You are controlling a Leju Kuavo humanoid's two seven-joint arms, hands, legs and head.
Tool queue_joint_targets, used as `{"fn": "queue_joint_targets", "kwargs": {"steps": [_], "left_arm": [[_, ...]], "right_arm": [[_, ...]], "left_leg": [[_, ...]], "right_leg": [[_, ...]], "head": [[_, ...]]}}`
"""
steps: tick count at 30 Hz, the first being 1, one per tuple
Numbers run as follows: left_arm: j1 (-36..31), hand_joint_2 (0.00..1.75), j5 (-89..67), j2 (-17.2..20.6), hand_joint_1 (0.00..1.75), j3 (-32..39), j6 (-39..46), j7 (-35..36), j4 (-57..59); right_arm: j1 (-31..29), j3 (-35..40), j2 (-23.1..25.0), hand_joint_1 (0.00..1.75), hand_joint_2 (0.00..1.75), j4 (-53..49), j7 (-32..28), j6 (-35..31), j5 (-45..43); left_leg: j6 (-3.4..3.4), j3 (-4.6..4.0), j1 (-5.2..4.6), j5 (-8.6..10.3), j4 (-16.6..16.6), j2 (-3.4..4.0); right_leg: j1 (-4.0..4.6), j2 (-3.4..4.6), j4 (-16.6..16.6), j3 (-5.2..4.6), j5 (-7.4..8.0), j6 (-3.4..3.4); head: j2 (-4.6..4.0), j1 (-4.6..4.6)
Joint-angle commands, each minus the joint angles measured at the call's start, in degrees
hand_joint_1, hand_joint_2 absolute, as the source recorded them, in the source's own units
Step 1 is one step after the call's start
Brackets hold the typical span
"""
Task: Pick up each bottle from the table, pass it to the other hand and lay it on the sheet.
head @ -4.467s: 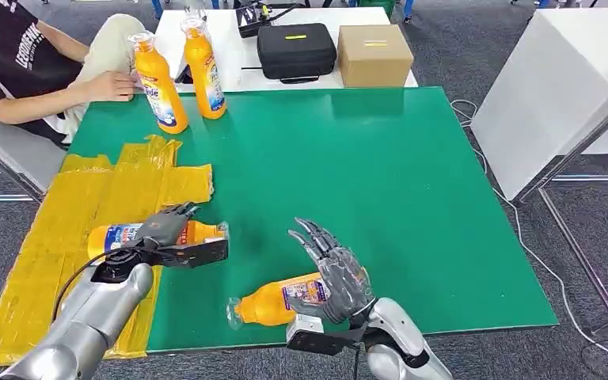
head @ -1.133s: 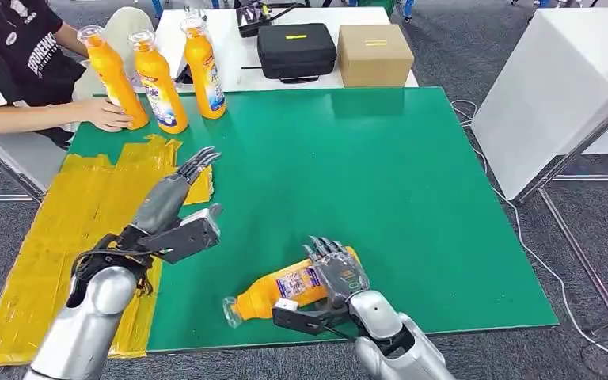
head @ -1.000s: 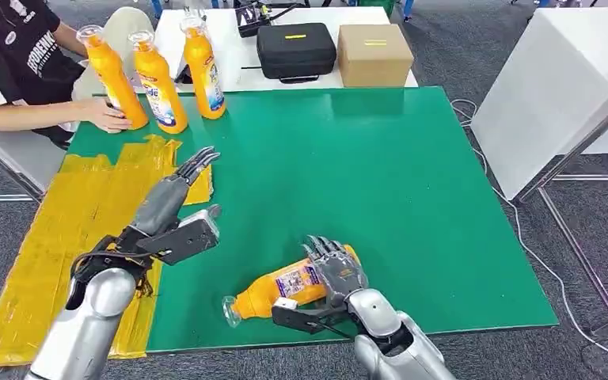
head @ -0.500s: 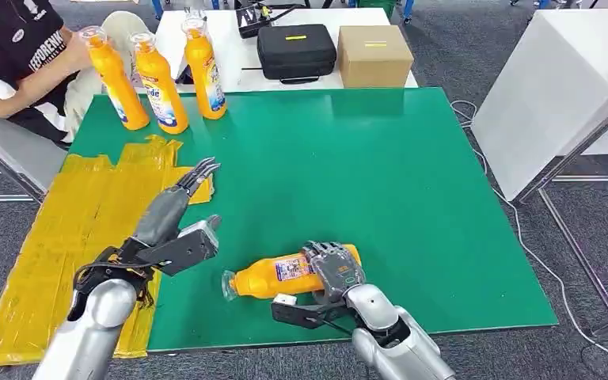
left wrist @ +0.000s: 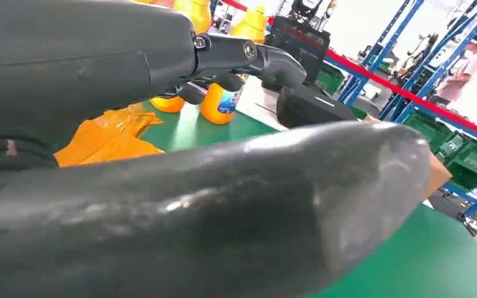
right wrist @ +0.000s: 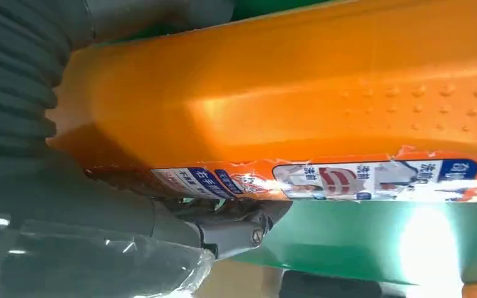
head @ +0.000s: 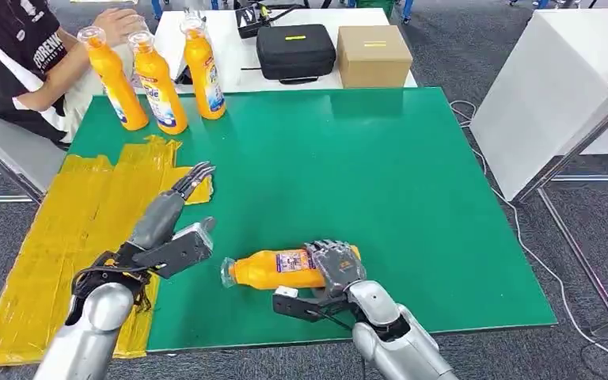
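Observation:
An orange bottle (head: pixel 273 271) with a clear cap lies level near the table's front edge, neck towards my left. My right hand (head: pixel 334 269) grips its base end, fingers curled over it. In the right wrist view the bottle (right wrist: pixel 323 105) presses against the palm with the fingers under its label. My left hand (head: pixel 170 229) hovers open with fingers stretched, over the green table (head: pixel 364 174) beside the yellow sheet (head: pixel 71 229). The sheet carries no bottle. In the left wrist view the fingers (left wrist: pixel 248 56) point towards the far bottles.
Three orange bottles (head: pixel 158 85) stand upright at the table's back left corner. A seated person (head: pixel 16 55) is beside them. A black case (head: pixel 296 49) and a cardboard box (head: pixel 374 54) sit on the white table behind. A white table (head: pixel 554 87) stands to the right.
My right hand closed on the bottle and swung its neck level towards the left. The left hand rose. The person drew their hand back from the upright bottles.

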Motion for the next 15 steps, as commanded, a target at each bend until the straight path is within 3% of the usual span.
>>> {"fn": "queue_joint_targets", "kwargs": {"steps": [1, 3, 8, 15], "left_arm": [[0.19, 0.0, 3.39, -0.73, 0.0, 4.9, -0.86, -0.78, 3.1], [0.3, 0.0, 3.43, -0.68, 0.0, 4.96, -0.89, -0.8, 2.99], [2.65, 0.0, 10.48, -0.39, 0.0, 6.58, -3.01, -2.73, 1.43], [3.18, 0.0, 13.31, -0.69, 0.0, 7.47, -3.43, -2.85, 1.12]], "right_arm": [[0.9, -7.3, 4.2, 1.75, 1.75, -2.41, -5.91, -8.58, -7.87], [0.92, -7.41, 4.12, 1.75, 1.75, -2.84, -5.91, -8.54, -7.99], [5.88, -11.81, 6.04, 1.75, 1.75, -8.15, -12.13, -14.43, -17.93], [6.03, -11.79, 6.44, 1.75, 1.75, -8.56, -12.47, -14.9, -18.69]], "left_leg": [[-0.1, 0.04, -0.01, -0.01, -0.03, 0.03], [-0.18, 0.08, 0.0, -0.05, -0.03, 0.02], [-0.13, 0.07, -0.01, -0.04, -0.06, -0.07], [-0.12, -0.12, 0.0, -0.01, -0.02, -0.05]], "right_leg": [[-0.01, 0.02, -0.01, 0.01, -0.01, -0.04], [-0.01, 0.01, 0.0, 0.06, -0.06, -0.07], [-0.03, -0.05, -0.05, 0.08, -0.07, -0.03], [-0.01, -0.01, 0.0, -0.12, -0.03, -0.03]], "head": [[0.02, 0.0], [0.0, 0.0], [0.0, 0.0], [0.0, 0.02]]}}
